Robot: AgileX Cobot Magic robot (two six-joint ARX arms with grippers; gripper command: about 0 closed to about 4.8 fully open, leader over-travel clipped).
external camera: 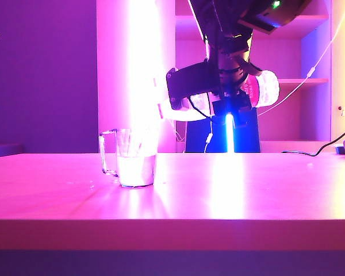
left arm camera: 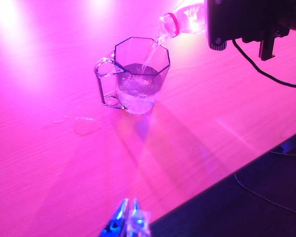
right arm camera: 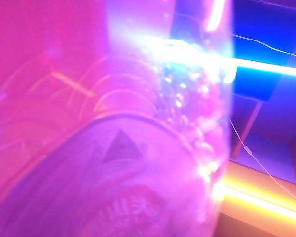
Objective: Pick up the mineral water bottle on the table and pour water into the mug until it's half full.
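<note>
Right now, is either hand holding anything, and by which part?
The right hand holds the mineral water bottle around its labelled middle, tipped over the mug. The left hand holds nothing, high over the table.

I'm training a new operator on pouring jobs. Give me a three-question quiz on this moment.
1. True or false: the bottle held by the right gripper is tipped over the mug.
2. Where is the left gripper? A) on the mug's handle B) hovering apart from the mug C) on the bottle
3. Fill in: small drops of spilled ___ lie on the table beside the mug.

Key: 1 true; 2 B; 3 water.
</note>
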